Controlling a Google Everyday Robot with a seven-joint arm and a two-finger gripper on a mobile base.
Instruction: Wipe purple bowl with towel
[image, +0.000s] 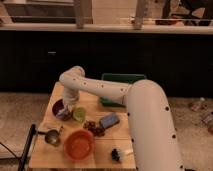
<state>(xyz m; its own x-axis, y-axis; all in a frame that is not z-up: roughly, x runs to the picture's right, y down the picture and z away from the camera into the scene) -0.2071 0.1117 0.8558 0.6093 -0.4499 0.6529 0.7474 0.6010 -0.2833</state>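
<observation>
The claw (66, 111) sits over the purple bowl (57, 105), covering part of it; the arm (150, 125) hides the right side of the table (45, 155) and runs off the bottom edge

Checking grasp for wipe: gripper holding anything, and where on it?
Cannot tell. The gripper sits in the purple bowl over something pale, maybe the towel; any hold is hidden.

A wooden table (100, 148) stands on a speckled floor (20, 107) before a dark wall (50, 65) under pale window posts (80, 12).

Purple bowl (56, 106), towel (63, 114) inside, gripper (69, 106) over it
</observation>
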